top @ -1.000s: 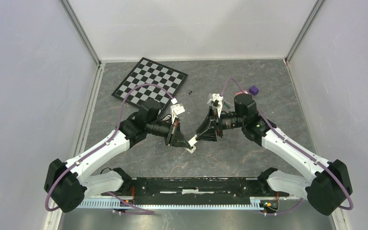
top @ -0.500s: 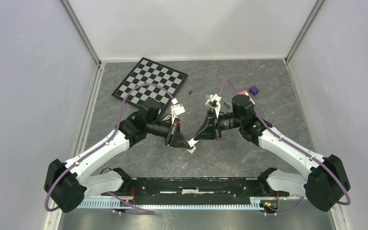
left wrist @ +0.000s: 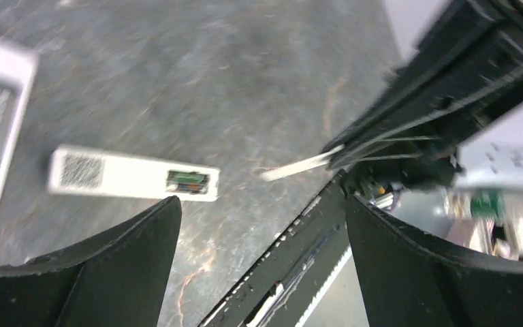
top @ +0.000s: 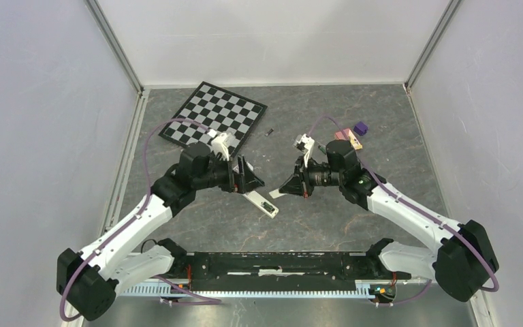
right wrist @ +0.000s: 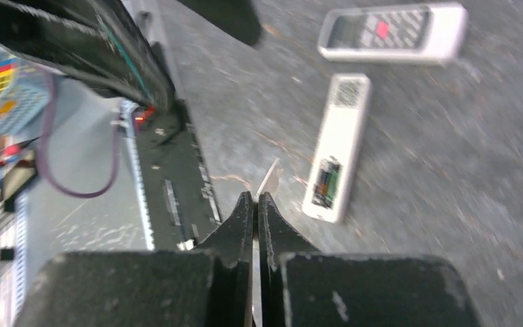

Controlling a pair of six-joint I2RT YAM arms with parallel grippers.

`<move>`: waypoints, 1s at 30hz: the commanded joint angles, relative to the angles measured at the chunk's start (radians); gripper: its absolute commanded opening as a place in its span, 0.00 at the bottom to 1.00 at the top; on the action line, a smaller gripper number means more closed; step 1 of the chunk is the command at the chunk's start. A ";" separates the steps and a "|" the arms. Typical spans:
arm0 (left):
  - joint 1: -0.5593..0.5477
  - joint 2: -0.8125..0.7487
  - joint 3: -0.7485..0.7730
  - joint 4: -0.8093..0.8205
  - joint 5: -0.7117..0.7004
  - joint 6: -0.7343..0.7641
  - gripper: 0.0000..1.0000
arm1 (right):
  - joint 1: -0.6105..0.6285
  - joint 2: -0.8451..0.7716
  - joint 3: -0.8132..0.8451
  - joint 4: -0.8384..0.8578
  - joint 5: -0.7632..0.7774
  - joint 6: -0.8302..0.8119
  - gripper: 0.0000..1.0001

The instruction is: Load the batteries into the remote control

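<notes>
Finds left gripper (top: 250,180) newly spread wide, backed off the slim white plastic remote (right wrist: 337,146) lying near-centre, right gripper (right wrist: 253,201) clamped on a thin pale strip (right wrist: 267,178); seemingly mid-loading, calls next for steadying the remote and fitting that strip as its cover.

The remote control (top: 264,204) lay on the table (top: 327,218); the chessboard (top: 214,117) sat behind it to the left, a battery (top: 270,131) just right of the board, blocks (top: 360,127) farther right.
</notes>
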 commanded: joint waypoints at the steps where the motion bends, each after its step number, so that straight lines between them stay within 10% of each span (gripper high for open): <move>1: 0.009 -0.035 -0.135 -0.031 -0.333 -0.314 0.91 | 0.018 -0.035 -0.104 -0.034 0.253 0.085 0.00; 11: 0.001 -0.037 -0.375 0.137 -0.417 -0.458 0.49 | 0.197 0.052 -0.243 0.225 0.397 0.255 0.00; 30: 0.003 0.137 -0.415 0.341 -0.398 -0.474 0.48 | 0.217 0.172 -0.204 0.238 0.590 0.295 0.00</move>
